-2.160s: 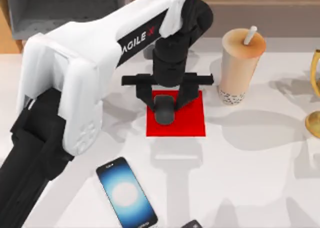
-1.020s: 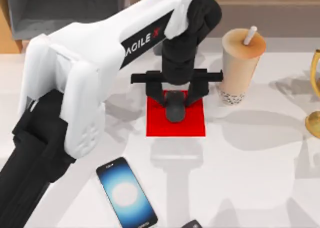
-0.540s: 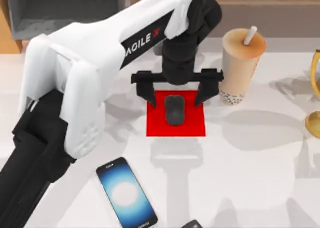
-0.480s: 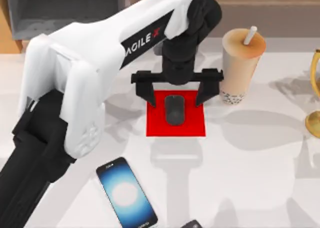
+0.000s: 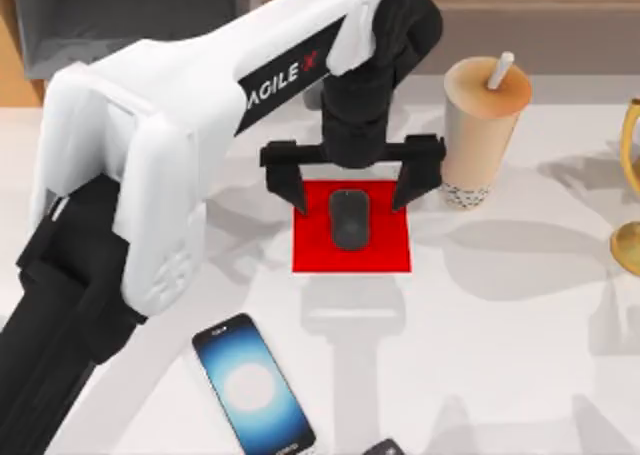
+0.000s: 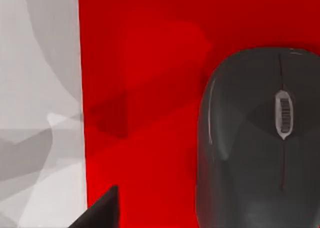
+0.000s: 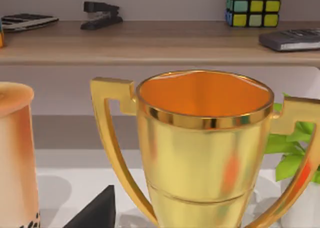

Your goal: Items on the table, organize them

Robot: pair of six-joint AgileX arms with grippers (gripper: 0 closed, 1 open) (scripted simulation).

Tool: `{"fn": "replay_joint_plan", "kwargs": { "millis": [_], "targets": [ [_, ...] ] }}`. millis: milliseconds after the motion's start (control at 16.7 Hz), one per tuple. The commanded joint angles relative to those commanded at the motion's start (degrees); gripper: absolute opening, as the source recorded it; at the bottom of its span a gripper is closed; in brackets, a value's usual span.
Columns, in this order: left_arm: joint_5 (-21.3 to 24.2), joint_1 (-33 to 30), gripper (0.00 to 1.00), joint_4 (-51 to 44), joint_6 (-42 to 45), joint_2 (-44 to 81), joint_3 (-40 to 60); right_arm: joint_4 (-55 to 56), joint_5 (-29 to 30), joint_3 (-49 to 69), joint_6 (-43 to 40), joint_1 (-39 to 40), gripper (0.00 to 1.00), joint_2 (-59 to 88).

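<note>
Top view: left pincer (image 5: 352, 180) hangs over the red pad (image 5: 351, 257), fingers spread wide, one to each side of the mouse (image 5: 350, 219) and clear of it. A second ago they pinched the mouse; now it lies released, centred on the pad, near the surface's (image 5: 520, 355) middle. Mouse step looks done. Smartphone (image 5: 253, 383) waits at the near edge, bubble-tea cup (image 5: 480, 125) upright just right of the pad. Right pincer: state cannot tell; its wrist view faces a gold trophy (image 7: 202, 153).
</note>
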Motion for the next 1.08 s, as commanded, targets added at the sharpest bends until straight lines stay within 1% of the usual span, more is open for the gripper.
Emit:
{"fn": "replay_joint_plan", "kwargs": {
  "millis": [120, 300, 660, 840, 960, 1080],
  "targets": [
    [-0.1, -0.1, 1.0, 1.1, -2.4, -3.0, -4.3, 0.0, 0.0, 0.0, 0.0, 0.0, 1.0, 0.0],
    [-0.1, -0.7, 1.0, 4.1, -7.6, -10.1, -15.3, 0.0, 0.0, 0.0, 0.0, 0.0, 1.0, 0.0],
    [-0.4, -2.8, 1.0, 13.1, -21.0, -30.2, -47.8, 0.0, 0.0, 0.0, 0.0, 0.0, 1.0, 0.0],
    [-0.4, -4.0, 1.0, 17.6, -27.1, -40.2, -61.7, 0.0, 0.0, 0.0, 0.0, 0.0, 1.0, 0.0],
    [-0.4, -4.8, 1.0, 20.2, -30.1, -45.7, -68.2, 0.0, 0.0, 0.0, 0.0, 0.0, 1.0, 0.0],
    [-0.2, -5.5, 1.0, 21.9, -31.9, -49.5, -72.2, 0.0, 0.0, 0.0, 0.0, 0.0, 1.0, 0.0]
  ]
}}
